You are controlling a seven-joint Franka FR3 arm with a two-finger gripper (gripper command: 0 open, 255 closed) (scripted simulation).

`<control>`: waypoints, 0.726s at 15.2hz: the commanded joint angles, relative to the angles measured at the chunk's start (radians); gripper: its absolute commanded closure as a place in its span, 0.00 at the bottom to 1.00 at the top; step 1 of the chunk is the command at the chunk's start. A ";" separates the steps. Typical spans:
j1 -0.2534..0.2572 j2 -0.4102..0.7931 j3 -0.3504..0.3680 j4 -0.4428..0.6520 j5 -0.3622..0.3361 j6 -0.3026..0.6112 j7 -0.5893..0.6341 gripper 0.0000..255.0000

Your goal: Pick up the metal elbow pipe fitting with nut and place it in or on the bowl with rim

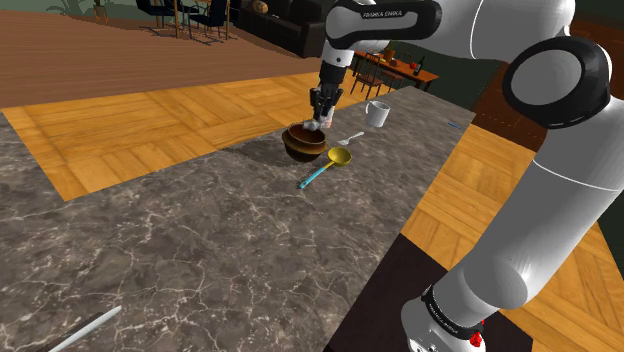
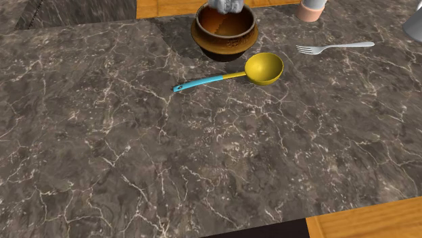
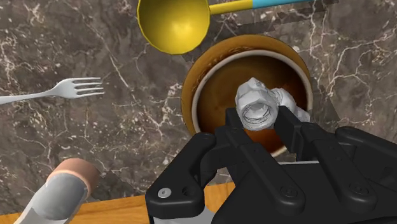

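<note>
A silvery elbow pipe fitting [image 3: 259, 104] with a threaded open end is clasped between my black fingers. My gripper [image 3: 262, 125] is shut on it and hangs just over the brown rimmed bowl [image 3: 191, 95]. In the shoulder view the gripper [image 1: 320, 117] points down above the bowl [image 1: 303, 145] at the far side of the marble top. The second exterior view has the fitting [image 2: 226, 4] at its upper edge, right over the bowl's rim [image 2: 203, 35]. The inside of the bowl holds nothing else.
A yellow ladle [image 2: 264, 67] with a blue handle lies beside the bowl. Past it lie a fork [image 2: 335, 47] and a white mug [image 1: 377, 113]. A pinkish cylinder [image 3: 63, 191] stands near the counter's wooden edge. A pale utensil [image 1: 85, 330] lies at the near corner.
</note>
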 commanded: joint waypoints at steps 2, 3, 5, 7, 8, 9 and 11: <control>0.001 0.005 0.001 -0.036 0.000 0.042 0.001 1.00; 0.001 0.007 0.001 -0.047 0.000 0.055 0.001 1.00; 0.001 0.010 0.001 -0.057 0.000 0.067 0.000 1.00; 0.001 0.010 0.001 -0.057 0.000 0.067 0.000 1.00; 0.001 0.010 0.001 -0.057 0.000 0.067 0.000 1.00; 0.001 0.010 0.001 -0.057 0.000 0.067 0.000 1.00; 0.001 0.010 0.001 -0.057 0.000 0.067 0.000 1.00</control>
